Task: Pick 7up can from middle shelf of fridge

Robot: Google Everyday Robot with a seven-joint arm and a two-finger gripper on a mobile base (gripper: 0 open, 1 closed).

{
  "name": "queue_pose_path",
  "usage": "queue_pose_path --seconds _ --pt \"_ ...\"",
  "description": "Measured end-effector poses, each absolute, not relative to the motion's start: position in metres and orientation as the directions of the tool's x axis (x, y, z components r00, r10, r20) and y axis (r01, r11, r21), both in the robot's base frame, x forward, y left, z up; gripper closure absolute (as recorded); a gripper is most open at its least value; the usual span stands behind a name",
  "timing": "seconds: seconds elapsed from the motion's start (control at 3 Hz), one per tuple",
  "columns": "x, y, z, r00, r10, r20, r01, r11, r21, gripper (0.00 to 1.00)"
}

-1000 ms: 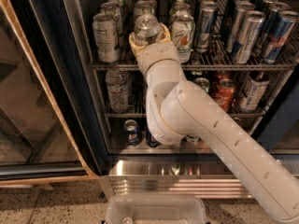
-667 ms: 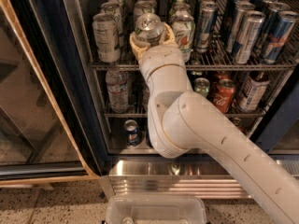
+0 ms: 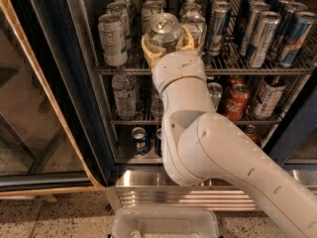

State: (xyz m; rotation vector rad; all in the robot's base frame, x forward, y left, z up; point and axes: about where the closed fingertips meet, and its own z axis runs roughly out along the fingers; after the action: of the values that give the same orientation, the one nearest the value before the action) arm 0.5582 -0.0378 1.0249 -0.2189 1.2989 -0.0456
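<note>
Reaching up from lower right, the white arm (image 3: 213, 152) enters the fridge (image 3: 59, 83) with its wrist near vertical. The gripper (image 3: 166, 36) sits at the front edge of the top visible shelf (image 3: 247, 69). Jaws are clamped around a can (image 3: 164, 25), cream fingers (image 3: 148, 51) hugging both sides, silver top facing camera. Can't tell if the can base touches the rack. Its print is hidden by the gripper. White/green cans (image 3: 113, 38) just left, text unreadable. Slim blue-silver cans (image 3: 292, 33) to the right. Red cola can (image 3: 236, 102) with white script one rack down; blue cans (image 3: 139, 139) at the bottom.
</note>
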Motion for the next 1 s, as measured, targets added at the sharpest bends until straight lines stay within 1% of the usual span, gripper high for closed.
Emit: queue_pose_path --seconds 0.33,1.0 --pt "0.549 -0.043 1.029 0.274 -0.146 -0.950 -0.086 0.981 -0.176 1.00" --pt "0.527 -0.058 1.039 0.257 -0.036 -0.966 -0.150 0.986 -0.076 1.00"
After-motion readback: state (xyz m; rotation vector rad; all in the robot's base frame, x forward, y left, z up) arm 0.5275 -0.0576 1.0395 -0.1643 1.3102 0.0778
